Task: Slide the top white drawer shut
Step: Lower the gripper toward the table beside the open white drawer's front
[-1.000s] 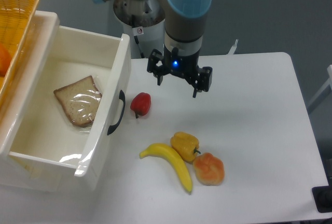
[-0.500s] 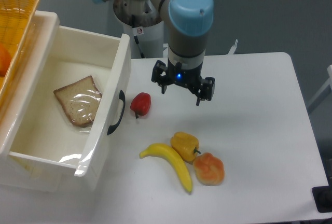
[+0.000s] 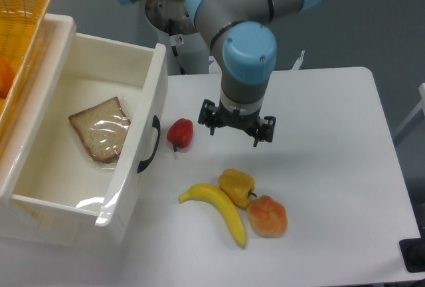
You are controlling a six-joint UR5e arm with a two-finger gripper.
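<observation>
Descending toward the table (image 3: pixel 332 107), the gripper (image 3: pixel 237 127) is sitting lower and slightly nearer the camera than it was a second ago, with the wrist still pointing almost straight down. Its fingers are standing apart, with nothing between them. It is hanging just to the 3 o'clock side of the red pepper (image 3: pixel 180 133) and at 12 o'clock from the yellow pepper (image 3: pixel 237 186).

The top white drawer (image 3: pixel 133 94) is sitting pulled well out at the 9 o'clock side of the scene, exactly where it was a second ago. Its front panel is facing 3 o'clock, with the black handle (image 3: pixel 149 145) showing on it. A slice of bread (image 3: pixel 99 128) is lying inside on the drawer floor. A woven basket (image 3: pixel 20 21) is resting on top of the cabinet at 10 o'clock.

Judging from this, the arm is only coming down to working height, and the push has not begun. The next move probably calls for travel toward 9 o'clock to meet the front panel. The red pepper is lying directly between gripper and handle, so it could get shoved along.

The banana (image 3: pixel 216 208) and an orange-brown bread roll are lying at 6 o'clock, clear of that path.
</observation>
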